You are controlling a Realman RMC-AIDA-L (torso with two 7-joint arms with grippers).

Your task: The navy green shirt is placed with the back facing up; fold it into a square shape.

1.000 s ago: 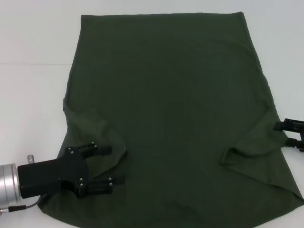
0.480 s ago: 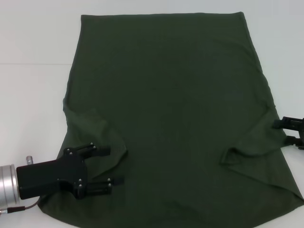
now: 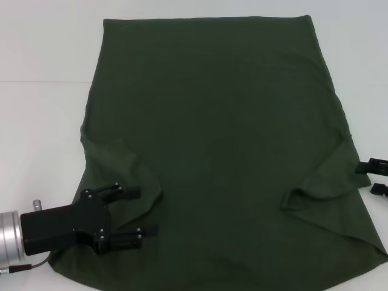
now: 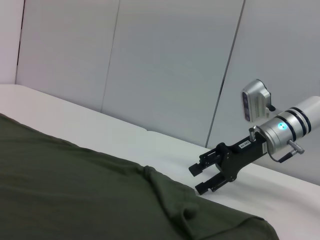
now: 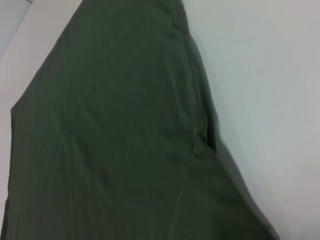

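- Across the white counter (image 3: 42, 54) lies the navy green shirt (image 3: 218, 139), spread flat and covering most of the head view from about 12 o'clock down to 6 o'clock.
- Both short sleeves are folded inward onto the body: one sleeve (image 3: 124, 176) lies at roughly 8 o'clock, the other sleeve (image 3: 321, 182) at roughly 4 o'clock.
- At 7 o'clock the left tool (image 3: 136, 212) sits over the shirt's near left corner, its two black fingers spread apart with fabric showing between them; it pinches nothing.
- At 3 o'clock, at the head view's edge, the right tool (image 3: 371, 177) sits at the shirt's right hem, one fingertip over the cloth's edge, the rest over bare counter.
- From the left wrist view the right tool (image 4: 205, 176) shows clearly, its fingers spread and empty, close above the shirt's (image 4: 90, 195) edge.
- No print, brand or readable writing shows on the shirt; a small pale label on the right tool's body is too small to read.
- From the right wrist view only wrinkled shirt (image 5: 115, 140) and counter (image 5: 270, 75) appear.
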